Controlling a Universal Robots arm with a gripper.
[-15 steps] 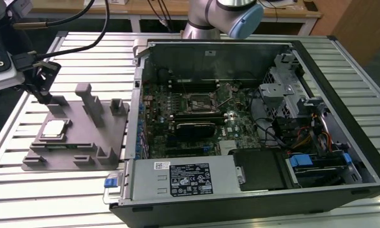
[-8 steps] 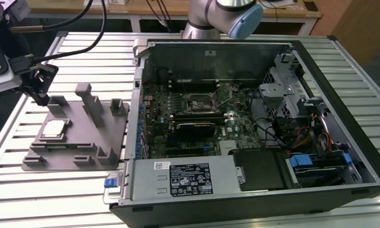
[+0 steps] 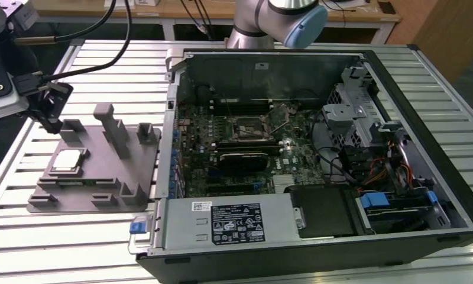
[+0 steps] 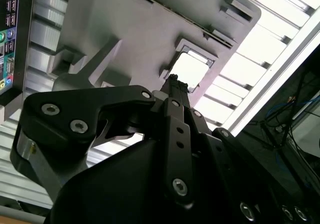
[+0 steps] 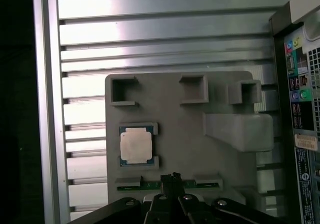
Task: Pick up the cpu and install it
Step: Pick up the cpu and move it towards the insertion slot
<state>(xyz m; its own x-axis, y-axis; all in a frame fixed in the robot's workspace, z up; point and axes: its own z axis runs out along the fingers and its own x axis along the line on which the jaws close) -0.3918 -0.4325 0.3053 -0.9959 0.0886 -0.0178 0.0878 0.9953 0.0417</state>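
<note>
While the cpu [image 5: 136,145] is lying flat in a recess of the grey fixture plate [image 5: 175,119], presumably keeping it square for pickup, I am hovering my claw [image 5: 173,177] nearby above the plate, clenched on nothing and clear of the chip.

Exterior view high over case [image 3: 268,74] and fixture plate [image 3: 99,177]; both wrist views nearer that plate, second perhaps oblique

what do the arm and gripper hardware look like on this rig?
Arm: silver-grey tube links with a pale blue joint cap. Gripper: matte black linkage plates dotted with silver screw heads. In the exterior view, black cables loop off the wrist end.
</note>
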